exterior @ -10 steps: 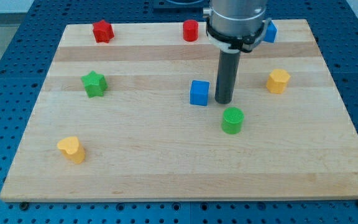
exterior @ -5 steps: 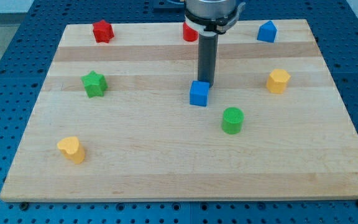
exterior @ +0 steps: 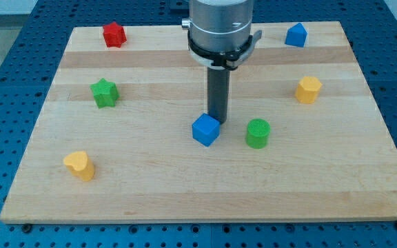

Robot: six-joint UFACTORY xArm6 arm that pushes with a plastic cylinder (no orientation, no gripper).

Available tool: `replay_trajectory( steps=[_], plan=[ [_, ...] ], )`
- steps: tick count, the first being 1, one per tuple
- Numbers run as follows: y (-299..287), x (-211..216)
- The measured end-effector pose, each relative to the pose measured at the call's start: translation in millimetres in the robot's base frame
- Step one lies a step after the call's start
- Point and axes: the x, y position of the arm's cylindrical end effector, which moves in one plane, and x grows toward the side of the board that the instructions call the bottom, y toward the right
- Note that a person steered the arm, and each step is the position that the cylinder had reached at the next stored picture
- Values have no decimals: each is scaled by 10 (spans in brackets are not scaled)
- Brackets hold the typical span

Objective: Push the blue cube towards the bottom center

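Observation:
The blue cube (exterior: 205, 129) sits near the middle of the wooden board (exterior: 185, 186), turned a little on its base. My tip (exterior: 218, 122) is against the cube's upper right side. The rod rises straight up from there to the arm's grey body at the view's top.
A green cylinder (exterior: 258, 133) stands just right of the cube. A green star (exterior: 105, 92) and a yellow heart-shaped block (exterior: 80, 165) are at the left. A red star (exterior: 114, 34) is at top left. A blue block (exterior: 296, 34) and a yellow hexagonal block (exterior: 309, 89) are at the right.
My tip moved from the cube's right side round to above it, then down the view. The blue cube slid down and slightly left and turned. The arm now hides the red cylinder.

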Motion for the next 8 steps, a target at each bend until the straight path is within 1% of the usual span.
replay_trajectory(
  steps=[2,5,6,8],
  plan=[
    [-274,65],
    [-277,454],
    [-366,486],
    [-938,486]
  ],
)
